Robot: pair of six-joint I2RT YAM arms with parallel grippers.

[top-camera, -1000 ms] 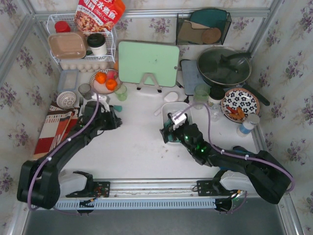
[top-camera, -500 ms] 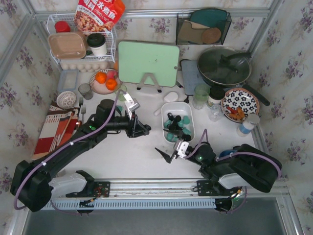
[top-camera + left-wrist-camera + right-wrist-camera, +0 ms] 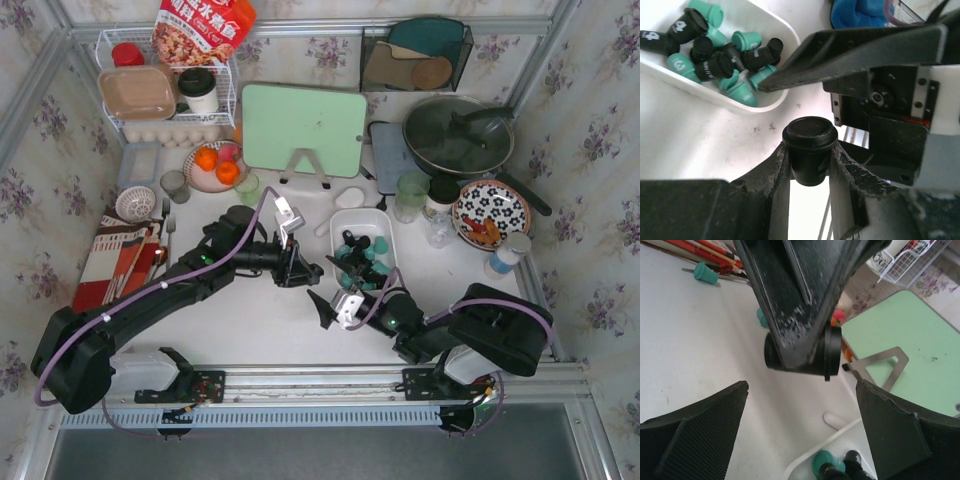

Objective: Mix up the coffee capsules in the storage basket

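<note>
The storage basket (image 3: pixel 384 224) stands mid-table, holding several teal and black coffee capsules (image 3: pixel 357 258). My left gripper (image 3: pixel 299 267) is just left of it, shut on a black capsule (image 3: pixel 809 146) held rim-up between its fingers (image 3: pixel 774 170). In the left wrist view the basket (image 3: pixel 771 27) lies up-left with its capsules (image 3: pixel 715 52). My right gripper (image 3: pixel 326 304) stands open below the basket's near-left corner, empty. In the right wrist view, that black capsule (image 3: pixel 832 352) hangs above my right gripper (image 3: pixel 801 390), and the basket's corner (image 3: pixel 812 457) shows below. A loose teal capsule (image 3: pixel 705 272) lies on the table.
A pale green cutting board (image 3: pixel 303 128) stands behind the basket. A lidded pan (image 3: pixel 458 135), patterned plate (image 3: pixel 490 212) and pale green cup (image 3: pixel 411 187) are at the right. A fruit plate (image 3: pixel 215 165), strainer bowl (image 3: pixel 135 203) and wire rack (image 3: pixel 165 90) are at the left.
My left arm has swung right toward the basket. My right arm has pulled out of the basket toward the near edge, then left, its gripper staying open.
</note>
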